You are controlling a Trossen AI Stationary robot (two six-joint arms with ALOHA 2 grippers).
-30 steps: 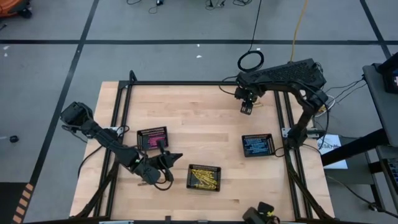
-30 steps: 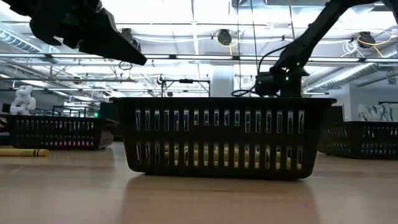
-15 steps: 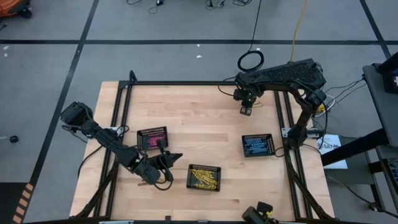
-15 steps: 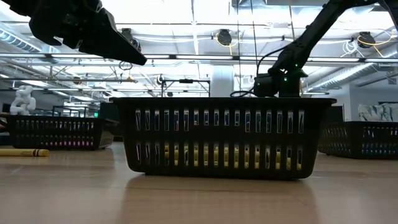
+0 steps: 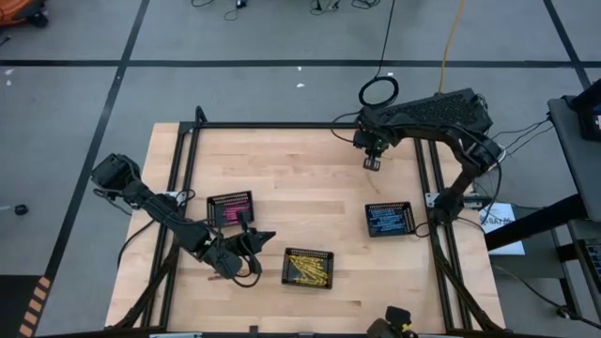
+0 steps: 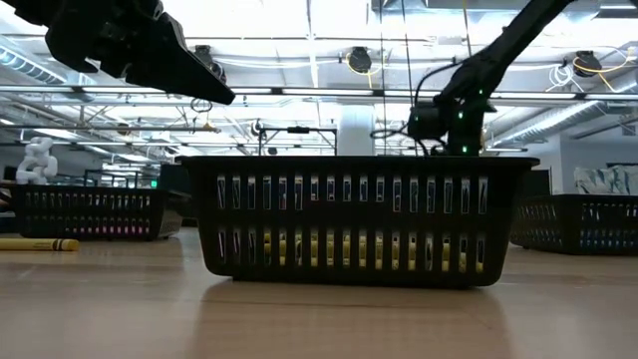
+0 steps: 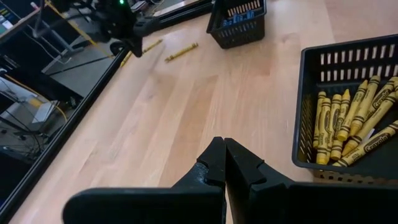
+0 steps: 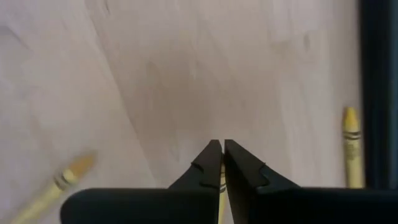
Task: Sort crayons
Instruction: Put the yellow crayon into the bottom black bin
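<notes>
My right gripper is over the table's far right part, shut on a yellow crayon that shows only as a thin strip between its fingers. Two more yellow crayons lie flat on the wood beside it. My left gripper hangs shut and holding nothing near the table's front, just left of the black tray of yellow crayons. A tray with pink crayons stands at the left. A tray with blue crayons stands at the right. My right gripper pinches the yellow crayon between its two fingers, coming from above and pointing down at the table. The fingers hide most of the crayon, so which part they have cannot be told.
The black frame rails run along the table's edges, close to my right gripper. A loose yellow crayon lies on the wood near the pink tray. Bare wood spreads between the trays and the far rail.
My right gripper has shut its fingers over the far right part of the table and has risen a little. My left arm has kept still.
</notes>
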